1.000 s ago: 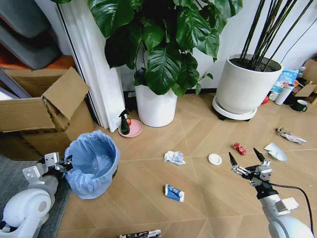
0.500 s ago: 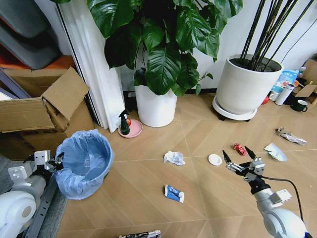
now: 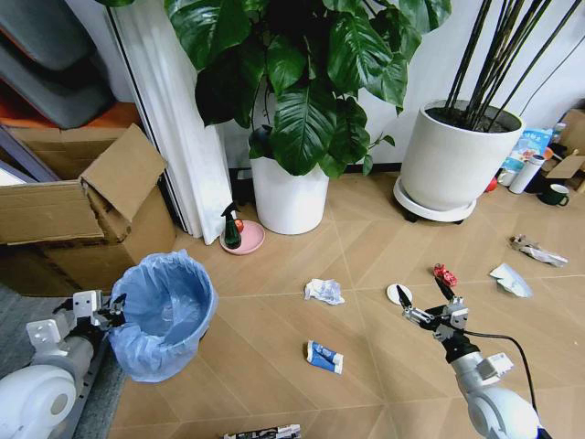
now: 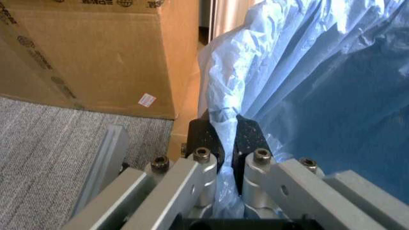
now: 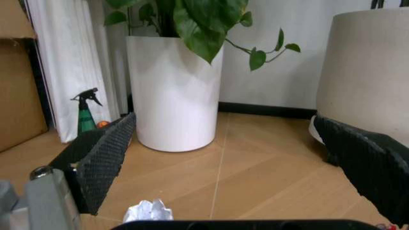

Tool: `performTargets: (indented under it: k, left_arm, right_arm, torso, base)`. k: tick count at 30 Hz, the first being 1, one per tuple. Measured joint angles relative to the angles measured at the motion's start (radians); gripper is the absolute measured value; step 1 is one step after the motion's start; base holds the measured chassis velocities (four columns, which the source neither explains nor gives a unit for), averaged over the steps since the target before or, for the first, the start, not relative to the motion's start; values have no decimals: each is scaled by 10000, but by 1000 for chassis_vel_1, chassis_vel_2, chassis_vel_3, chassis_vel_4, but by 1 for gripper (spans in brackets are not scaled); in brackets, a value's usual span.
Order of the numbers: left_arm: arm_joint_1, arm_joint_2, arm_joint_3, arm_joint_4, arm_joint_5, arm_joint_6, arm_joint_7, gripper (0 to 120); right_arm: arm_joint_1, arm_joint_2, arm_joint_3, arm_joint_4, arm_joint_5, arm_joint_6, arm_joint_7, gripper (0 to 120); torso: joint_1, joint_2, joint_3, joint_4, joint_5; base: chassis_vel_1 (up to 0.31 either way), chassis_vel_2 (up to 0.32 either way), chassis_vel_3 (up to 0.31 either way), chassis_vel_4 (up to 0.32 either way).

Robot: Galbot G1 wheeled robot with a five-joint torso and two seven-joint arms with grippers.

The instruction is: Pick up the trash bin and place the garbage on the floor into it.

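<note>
Left hand [image 3: 117, 308] [image 4: 225, 143] pinching the rim of the trash bin [image 3: 167, 314], dark pads [image 4: 206, 139] pressed together on a fold of the crinkly light-blue bag [image 4: 307, 86], at the lower left of the head view. Trash bin tilting slightly, beside the cardboard box [image 3: 82, 215] and at the edge of the grey carpet [image 4: 45, 153].

Right hand [image 3: 424, 305] held well above the wooden floor [image 3: 274, 375], fingers [image 5: 102, 160] spread wide apart and gripping nothing. Pointing level toward the white plant pot and the wall, the white round disc [image 3: 396, 294] and the red crushed wrapper [image 3: 446, 274] lying lower down on the floor.

Garbage lying scattered on the floor: crumpled white paper [image 3: 324, 291] [image 5: 148, 211] near the middle, blue-white packet [image 3: 324, 357] closer to the robot, black-white tube [image 3: 261, 432] at the bottom edge, two silvery wrappers [image 3: 537, 250] far right, near one another.

Standing behind: a white plant pot [image 3: 289, 197] [image 5: 172, 93] with broad green leaves, a wider white pot [image 3: 454, 165] on a low round base, a dark green spray bottle [image 3: 231, 229] [image 5: 85, 115] on a pink saucer [image 3: 249, 240], a white curtain [image 3: 174, 128]. Dark mug [image 3: 554, 194] and white flask [image 3: 524, 174] sitting at the far right by the wall.
</note>
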Motion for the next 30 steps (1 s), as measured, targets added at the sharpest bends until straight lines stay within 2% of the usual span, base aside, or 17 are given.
performTargets:
  k: [13, 15, 18, 20, 22, 23, 26, 30]
  left_arm:
    - [-315, -56, 238, 69, -52, -52, -116, 0]
    - [-617, 183, 99, -29, -493, -467, -384, 0]
    - [-736, 572, -168, -138, -931, -509, -543, 0]
    - [-548, 1519, -574, -366, -1829, -253, -791, 0]
    - [-224, 1976, -729, -530, -1936, -153, -815, 0]
    - [-224, 1976, -729, -530, -1936, -153, -815, 0]
    - [181, 2074, -813, -815, -1960, -18, -844, 0]
    - [626, 2002, -1102, -918, -1927, 11, -844, 0]
  right_arm:
    - [-84, -14, 73, 75, -59, 175, -104, 100]
    - [-6, -115, -44, 119, -92, 113, -18, 100]
    - [29, -163, -72, 198, -85, -65, 28, 100]
    - [144, -273, -156, 640, 854, -1138, 251, 100]
    - [406, -434, -326, 1108, 1820, -2147, 740, 100]
    - [406, -434, -326, 1108, 1820, -2147, 740, 100]
    - [895, -908, -595, 1694, 2502, -3164, 1232, 100]
    - [1102, -1452, -831, 1700, 2528, -3478, 961, 100]
  torso:
    - [0, 0, 0, 0, 3]
    - [0, 0, 0, -1, -1]
    - [0, 0, 0, -2, 7]
    - [0, 0, 0, -2, 4]
    - [0, 0, 0, -2, 5]
    - [0, 0, 0, -2, 5]
    - [0, 0, 1, 4, -4]
    - [1, 0, 1, 1, 0]
  base:
    - [25, 26, -21, -21]
    - [0, 0, 0, 0]
    - [0, 0, 0, 0]
    - [0, 0, 0, 0]
    - [0, 0, 0, 0]
    - [0, 0, 0, 0]
    - [0, 0, 0, 0]
    - [0, 0, 0, 0]
